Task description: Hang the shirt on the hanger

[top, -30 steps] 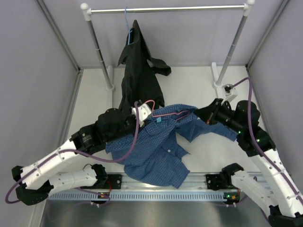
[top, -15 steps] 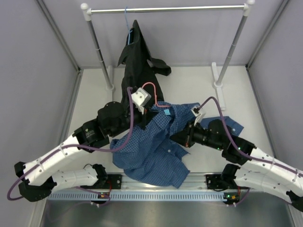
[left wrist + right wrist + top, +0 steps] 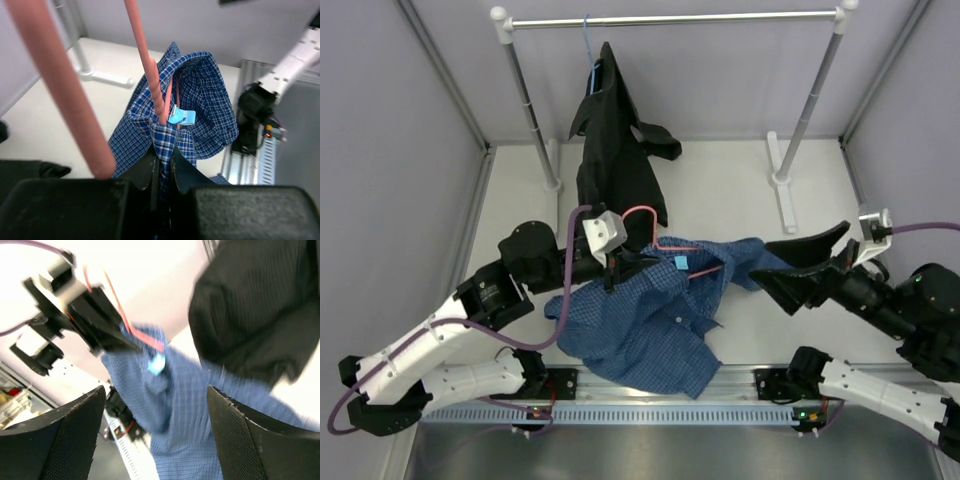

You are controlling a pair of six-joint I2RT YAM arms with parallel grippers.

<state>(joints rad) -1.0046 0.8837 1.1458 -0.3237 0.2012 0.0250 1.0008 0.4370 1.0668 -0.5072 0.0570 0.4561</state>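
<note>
Surface (image 3: 720,180): shirt (image 3: 650,330) heaped near front, collar (image 3: 162,135) lifted.
Left gripper (image 3: 162,165): pinching collar beside hanger (image 3: 665,243).
Right gripper (image 3: 768,262): wide open, empty.
Tip: grab far shoulder, draw over hanger arm; collar steady.

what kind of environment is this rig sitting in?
Probably an enclosed lab test cell for garment handling, not a home. It has plain grey wall panels on three sides, a clothes rail with a black shirt hanging from it, and an aluminium mounting rail at the near edge.
</note>
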